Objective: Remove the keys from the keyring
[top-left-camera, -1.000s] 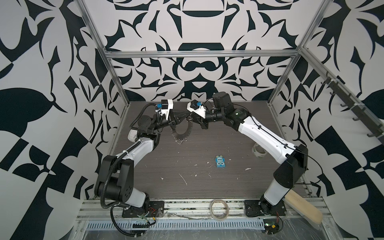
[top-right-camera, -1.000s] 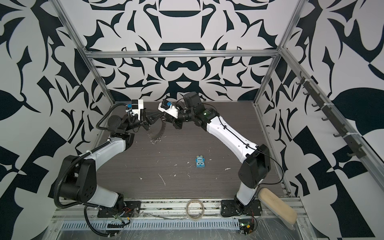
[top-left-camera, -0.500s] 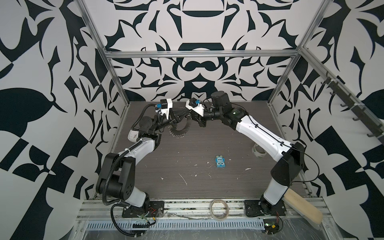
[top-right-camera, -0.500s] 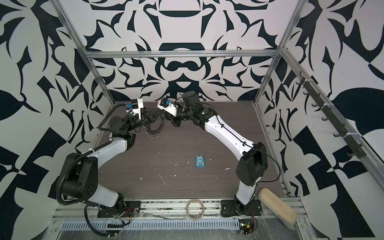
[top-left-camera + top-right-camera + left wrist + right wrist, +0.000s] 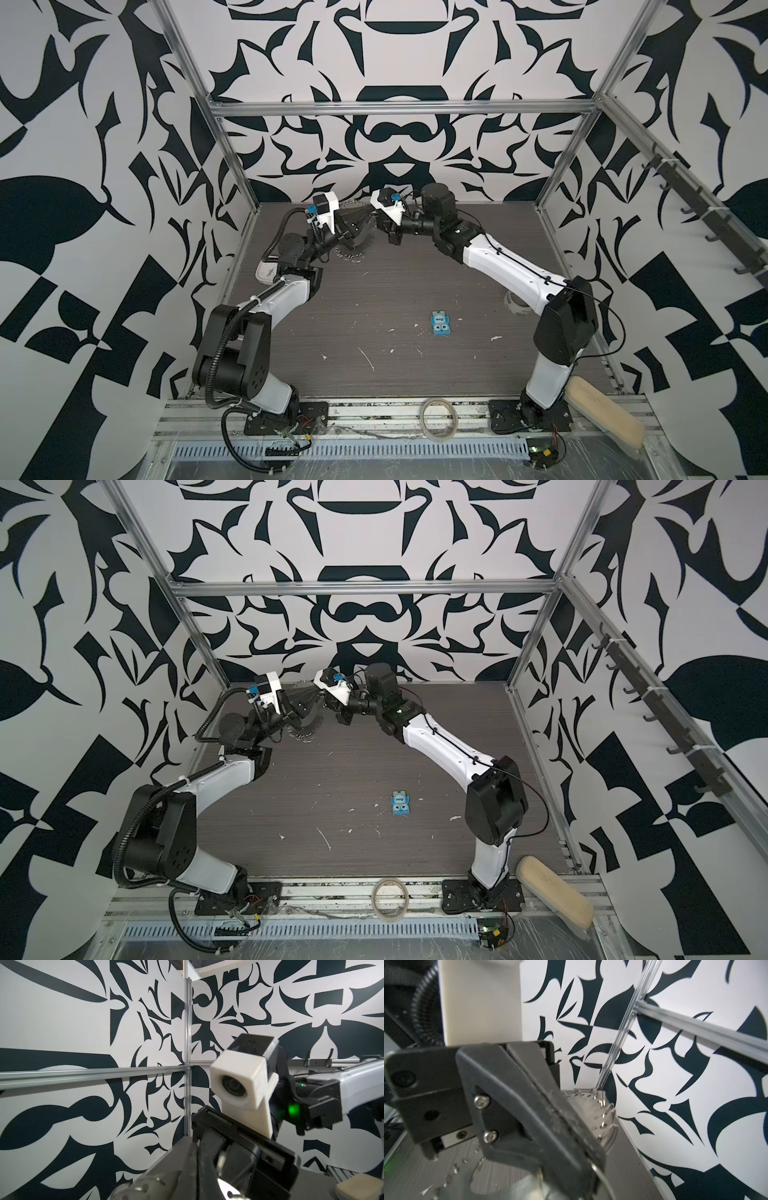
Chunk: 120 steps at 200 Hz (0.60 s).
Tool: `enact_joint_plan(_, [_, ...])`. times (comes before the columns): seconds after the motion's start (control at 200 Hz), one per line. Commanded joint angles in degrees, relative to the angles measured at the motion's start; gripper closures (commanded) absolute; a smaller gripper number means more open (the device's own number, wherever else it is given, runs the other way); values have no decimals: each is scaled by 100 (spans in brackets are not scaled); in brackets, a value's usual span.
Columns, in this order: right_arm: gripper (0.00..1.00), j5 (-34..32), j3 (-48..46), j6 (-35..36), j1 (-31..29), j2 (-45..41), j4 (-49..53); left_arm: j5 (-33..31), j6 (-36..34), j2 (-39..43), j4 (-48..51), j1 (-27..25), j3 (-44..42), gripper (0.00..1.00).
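The left tool is clamped on the flat grey disc of the keyring, its black fingers pressed together along one seam (the right wrist view shows this plainly). Small wire rings fringe the disc's rim just beyond those fingers. The right tool meets it tip to tip, jaws together at the disc's edge; what they pinch I cannot tell. The disc's low edge is clear of the surface. Well away from both tools, toward the arm bases, lies a blue packet. Farther still, a beige tape ring rests on the front rail.
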State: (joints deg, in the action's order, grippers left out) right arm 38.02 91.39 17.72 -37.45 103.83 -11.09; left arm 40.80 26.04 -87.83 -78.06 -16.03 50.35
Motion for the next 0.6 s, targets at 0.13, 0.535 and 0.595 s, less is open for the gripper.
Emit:
enact_joint_plan(0.13, [100,491,-106,-1785,-315,579,-3191,243,146,-77,-456,-600,713,100])
enact_joint_plan(0.535, [100,73,-622,-759,-351,-5,-2185,7,274,61,-456,-594,1023,100])
enact_joint_plan(0.595, [100,-104,-746,-604,-196,-222,-1901,-33,271,113,-443,-593,970,100])
